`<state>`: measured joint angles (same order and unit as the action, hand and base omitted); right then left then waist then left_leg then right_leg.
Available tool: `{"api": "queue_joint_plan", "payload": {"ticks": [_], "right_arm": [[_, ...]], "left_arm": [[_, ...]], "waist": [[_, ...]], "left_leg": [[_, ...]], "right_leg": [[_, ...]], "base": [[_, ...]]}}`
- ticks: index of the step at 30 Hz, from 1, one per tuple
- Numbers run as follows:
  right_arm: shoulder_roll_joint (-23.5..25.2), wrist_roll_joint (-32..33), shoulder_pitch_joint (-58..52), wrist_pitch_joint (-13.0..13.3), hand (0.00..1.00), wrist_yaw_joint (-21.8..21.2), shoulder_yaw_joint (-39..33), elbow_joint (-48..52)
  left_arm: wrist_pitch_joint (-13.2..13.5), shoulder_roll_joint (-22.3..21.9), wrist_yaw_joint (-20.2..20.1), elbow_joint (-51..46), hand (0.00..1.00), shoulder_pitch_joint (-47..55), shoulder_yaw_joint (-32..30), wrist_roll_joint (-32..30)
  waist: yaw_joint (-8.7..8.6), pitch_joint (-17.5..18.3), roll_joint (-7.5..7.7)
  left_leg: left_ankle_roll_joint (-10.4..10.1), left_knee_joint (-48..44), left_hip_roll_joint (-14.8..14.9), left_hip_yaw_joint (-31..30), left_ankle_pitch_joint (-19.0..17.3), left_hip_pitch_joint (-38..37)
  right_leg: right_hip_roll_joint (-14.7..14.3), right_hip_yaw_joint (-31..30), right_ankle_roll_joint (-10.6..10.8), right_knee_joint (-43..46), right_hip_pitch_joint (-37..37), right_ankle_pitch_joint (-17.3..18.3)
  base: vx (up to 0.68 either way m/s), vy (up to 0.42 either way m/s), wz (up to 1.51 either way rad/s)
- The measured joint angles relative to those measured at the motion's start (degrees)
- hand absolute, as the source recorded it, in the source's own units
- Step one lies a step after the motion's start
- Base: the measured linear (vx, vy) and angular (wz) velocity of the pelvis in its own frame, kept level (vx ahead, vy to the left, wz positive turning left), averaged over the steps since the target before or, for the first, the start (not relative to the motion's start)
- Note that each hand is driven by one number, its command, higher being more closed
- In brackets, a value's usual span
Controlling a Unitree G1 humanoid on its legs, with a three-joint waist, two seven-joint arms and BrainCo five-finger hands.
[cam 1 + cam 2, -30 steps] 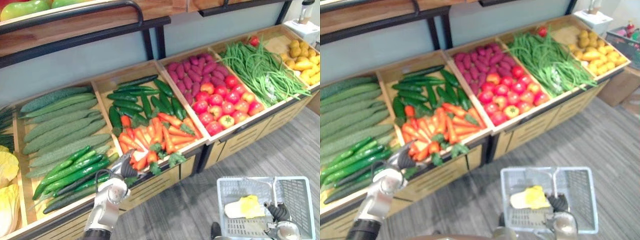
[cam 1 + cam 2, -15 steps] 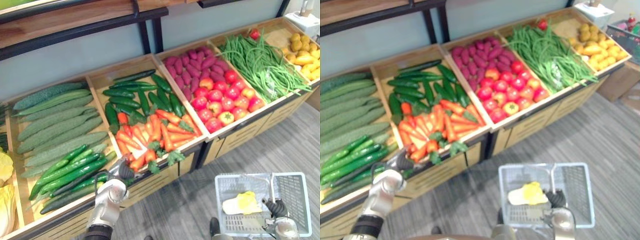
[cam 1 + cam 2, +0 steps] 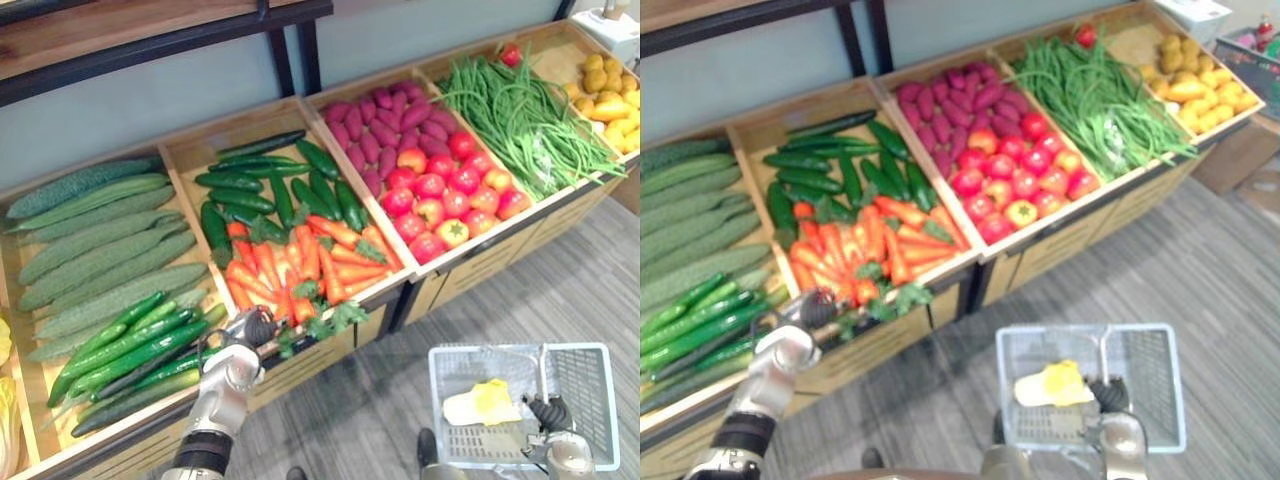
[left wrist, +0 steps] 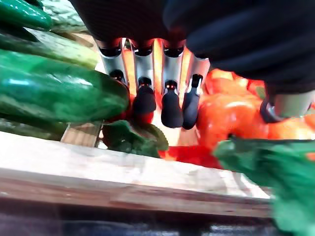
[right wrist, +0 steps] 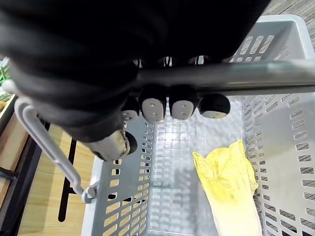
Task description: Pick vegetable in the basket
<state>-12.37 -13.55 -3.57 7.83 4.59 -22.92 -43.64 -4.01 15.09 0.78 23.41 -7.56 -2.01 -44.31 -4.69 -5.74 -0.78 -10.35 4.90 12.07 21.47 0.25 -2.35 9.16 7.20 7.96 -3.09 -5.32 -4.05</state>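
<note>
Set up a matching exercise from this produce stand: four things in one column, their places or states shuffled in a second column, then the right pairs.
Column one
1. left hand
2. right hand
3. yellow leafy vegetable
4. tomatoes

Column two
A. lying inside the grey basket
B. curled round the basket's handle
C. open, fingers reaching at the carrots
D. just in front of the purple tubers

Pairs: 1-C, 2-B, 3-A, 4-D
</note>
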Motion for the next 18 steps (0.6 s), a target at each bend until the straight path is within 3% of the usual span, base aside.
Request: {"api": "queue_joint_plan", "payload": {"ticks": [11, 18], "right_arm": [[0.2, 0.0, -0.7, 0.0, 1.0, 0.1, 0.1, 0.0], [0.2, 0.0, -1.1, 0.0, 1.0, 0.1, 0.0, 0.0]], "left_arm": [[-0.3, -0.3, 1.5, -1.0, 1.0, -0.1, -0.4, 0.4], [-0.7, 0.0, 4.0, -6.4, 1.0, -0.9, -3.4, 0.5]], "waist": [[0.03, 0.0, -0.03], [0.08, 0.1, -0.09]], "left_leg": [[0.0, -0.3, 0.0, 0.0, -0.1, -1.0], [0.0, -0.3, 0.0, -0.1, -0.1, -1.1]], "right_leg": [[0.1, -0.1, -0.1, 0.2, 0.9, 0.1], [0.1, -0.1, -0.1, 0.6, 0.9, 0.1]], "base": [[0.0, 0.0, 0.0], [0.0, 0.0, 0.0]]}}
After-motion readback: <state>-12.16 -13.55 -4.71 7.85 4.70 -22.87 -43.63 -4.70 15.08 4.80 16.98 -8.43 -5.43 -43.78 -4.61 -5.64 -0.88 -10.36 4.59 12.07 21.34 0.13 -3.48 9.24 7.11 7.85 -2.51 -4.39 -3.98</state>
